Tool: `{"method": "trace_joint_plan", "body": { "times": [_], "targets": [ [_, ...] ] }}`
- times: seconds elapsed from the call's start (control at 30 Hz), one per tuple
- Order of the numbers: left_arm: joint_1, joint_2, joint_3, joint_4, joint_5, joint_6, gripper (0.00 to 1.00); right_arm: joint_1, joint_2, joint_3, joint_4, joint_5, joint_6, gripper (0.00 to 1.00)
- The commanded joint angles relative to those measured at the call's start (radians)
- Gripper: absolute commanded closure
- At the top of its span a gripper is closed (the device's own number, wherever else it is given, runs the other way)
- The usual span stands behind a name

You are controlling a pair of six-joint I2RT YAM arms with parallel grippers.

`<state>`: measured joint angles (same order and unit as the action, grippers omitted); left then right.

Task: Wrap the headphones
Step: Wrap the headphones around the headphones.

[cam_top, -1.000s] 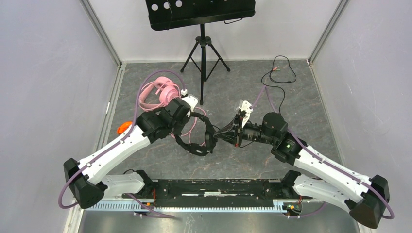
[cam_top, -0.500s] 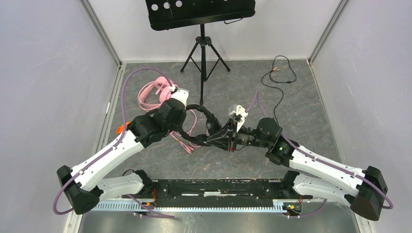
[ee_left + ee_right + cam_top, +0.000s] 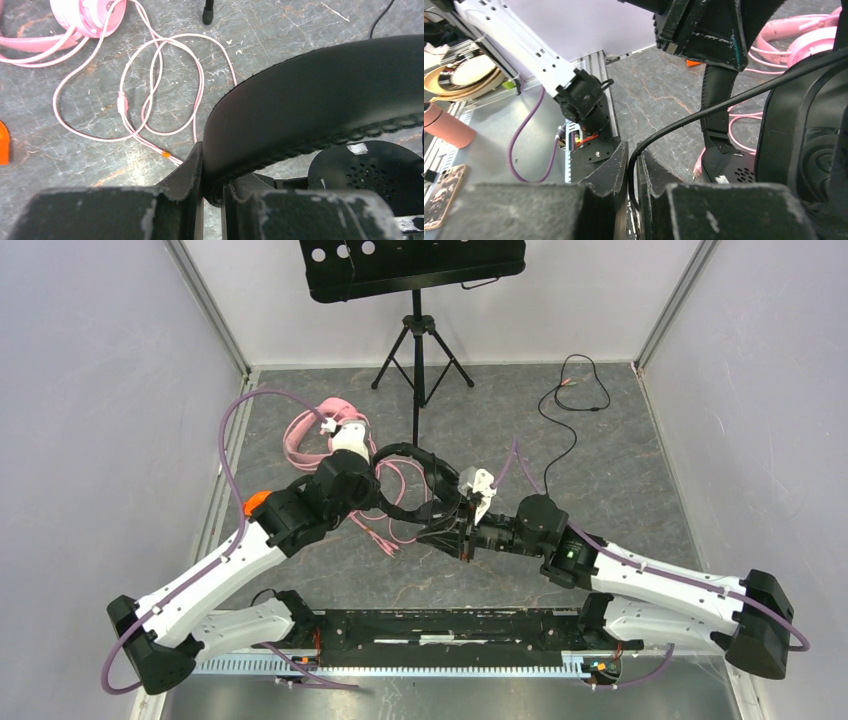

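Looking down from above, I see a grey marbled desk shut in by pale lilac walls, with a black music stand at twelve o'clock. The pink headphones lie at ten o'clock, their pink cable looped loosely on the desk towards the centre. The black headphones are at the centre, between my arms. My left hand is clenched on their padded headband. My right hand pinches their thin black cable, whose far end trails to one o'clock. From above, the cups are mostly in view beside my right hand.
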<state>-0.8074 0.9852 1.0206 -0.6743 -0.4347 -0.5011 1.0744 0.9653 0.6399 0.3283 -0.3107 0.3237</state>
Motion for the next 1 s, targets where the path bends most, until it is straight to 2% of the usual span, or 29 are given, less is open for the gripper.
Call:
{"method": "trace_joint_plan", "body": {
  "times": [0.0,0.23,0.47,0.97],
  "targets": [
    [0.001,-0.044,-0.033,0.144,-0.012,-0.139,0.98,0.03,0.035,0.053,0.045,0.081,-0.041,0.87],
    [0.001,-0.063,-0.048,0.174,-0.016,-0.18,0.98,0.089,0.11,0.112,-0.003,0.158,-0.092,0.9],
    [0.001,-0.059,-0.07,0.197,0.004,-0.198,0.98,0.111,0.11,0.117,-0.006,0.258,-0.113,0.95],
    [0.001,-0.053,-0.08,0.223,0.043,-0.188,0.98,0.121,0.181,0.182,-0.084,0.345,-0.185,0.95]
  ]
}}
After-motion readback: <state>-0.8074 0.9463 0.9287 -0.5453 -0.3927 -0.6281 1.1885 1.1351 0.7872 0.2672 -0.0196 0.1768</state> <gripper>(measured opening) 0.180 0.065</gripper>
